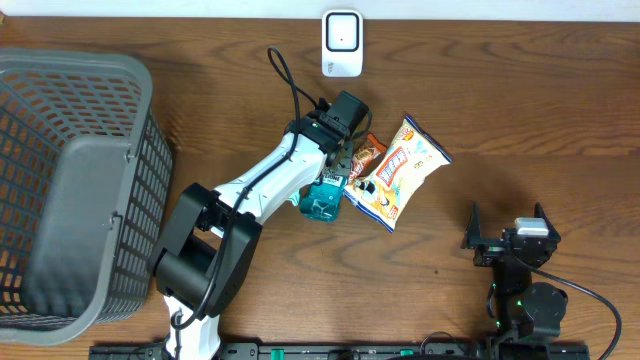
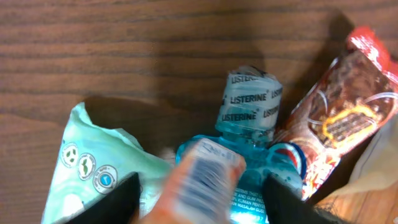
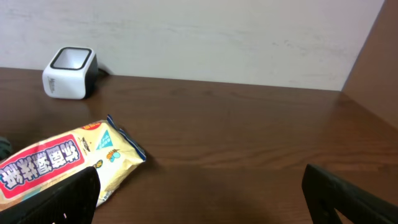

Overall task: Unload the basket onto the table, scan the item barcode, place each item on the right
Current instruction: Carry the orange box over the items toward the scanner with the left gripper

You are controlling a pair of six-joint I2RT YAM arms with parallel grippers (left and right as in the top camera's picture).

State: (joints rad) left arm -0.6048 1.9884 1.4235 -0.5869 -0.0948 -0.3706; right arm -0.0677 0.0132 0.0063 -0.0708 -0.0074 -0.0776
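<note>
Overhead: dark wood table (image 1: pixel 520 110). Grey basket (image 1: pixel 80 180) at left, white scanner (image 1: pixel 342 43) at the far edge. My left gripper (image 1: pixel 338 168) is over the heap of goods. My right gripper (image 1: pixel 506 225) is well apart, jaws wide and empty.

Left wrist: my jaws stand apart, nothing clamped. The orange packet (image 2: pixel 199 180) sits between them, blurred, above the Listerine bottle (image 2: pixel 249 106). Its long axis runs lower-left to upper-right, white label end upper-right.

Right wrist: same tabletop, plain pale wall (image 3: pixel 217 37) behind, yellow bag (image 3: pixel 68 158) near left.

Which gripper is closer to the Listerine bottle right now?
Left. The left gripper hangs directly over the Listerine bottle, with its fingers spread on either side above it. The right gripper sits far off to the side, open and facing away from the bottle.
</note>
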